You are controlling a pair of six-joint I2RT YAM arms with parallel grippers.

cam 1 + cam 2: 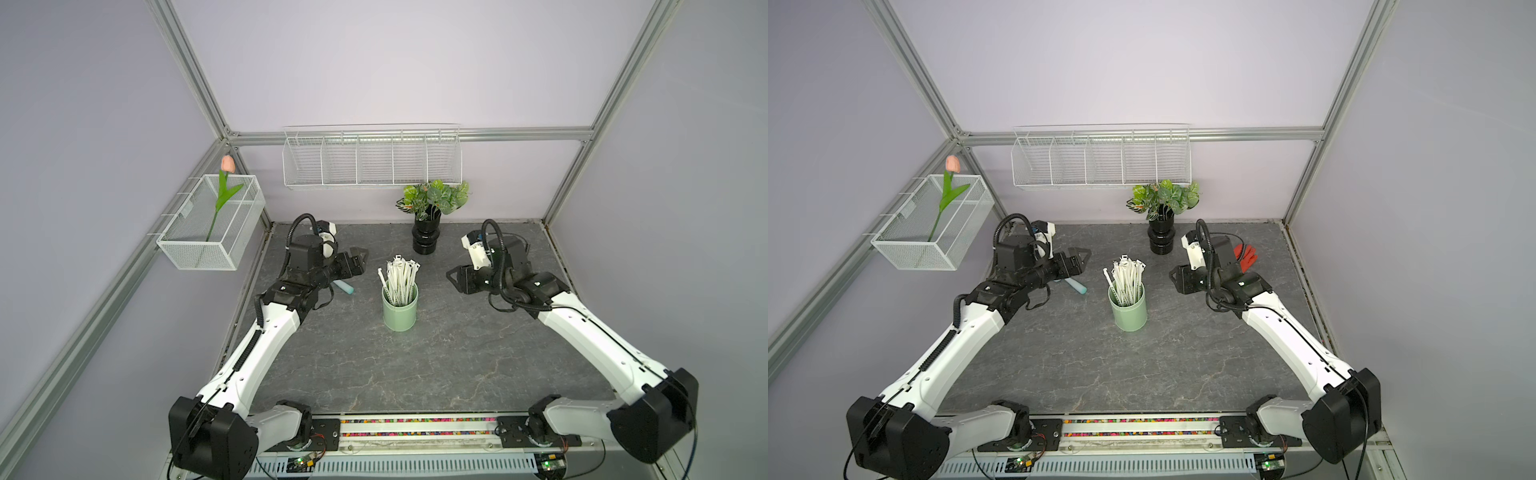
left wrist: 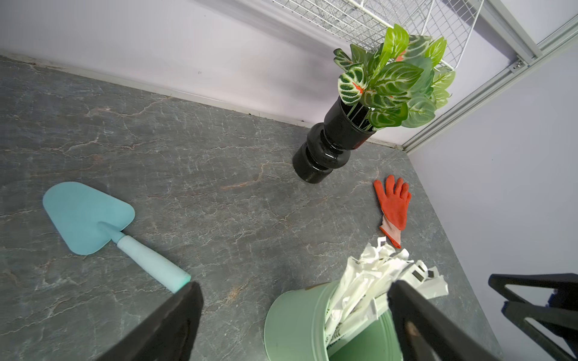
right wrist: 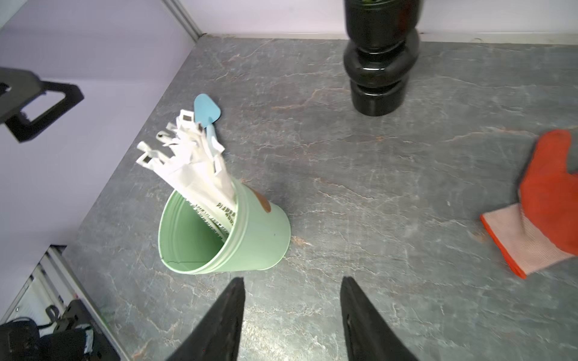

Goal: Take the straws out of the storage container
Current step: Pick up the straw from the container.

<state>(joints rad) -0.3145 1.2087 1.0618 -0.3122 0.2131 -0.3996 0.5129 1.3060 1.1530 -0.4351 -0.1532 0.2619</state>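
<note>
The storage container [image 1: 400, 309], a pale mint-green cup, stood upright near the middle of the grey stone-patterned table [image 1: 415, 374], and the straws [image 1: 399, 278] were all inside it, none on the table. Their white paper wrappers fanned out above the rim and carried small dark print. In the right wrist view the straws [image 3: 190, 162] leaned together against one side of the storage container [image 3: 259, 237], leaving much of its green interior bare. The left gripper [image 1: 360, 261] hovered to one side of the cup and the right gripper [image 1: 454, 279] to the other, both apart from it in both top views. The left gripper's black fingers [image 2: 175, 322] were spread wide with nothing between them; in its wrist view the cup rim and the straw tops sat just beyond the fingertips. The right gripper [image 3: 292, 279] had its jaws parted by a narrower gap than the left's, and only bare table showed between them. A light blue trowel [image 2: 87, 218] lay flat on the table by the left arm. A red glove [image 2: 393, 206] lay by the right arm, near the black ribbed vase [image 1: 426, 237] of green leaves at the back. A white wire basket [image 1: 372, 160] hung on the rear wall.
</note>
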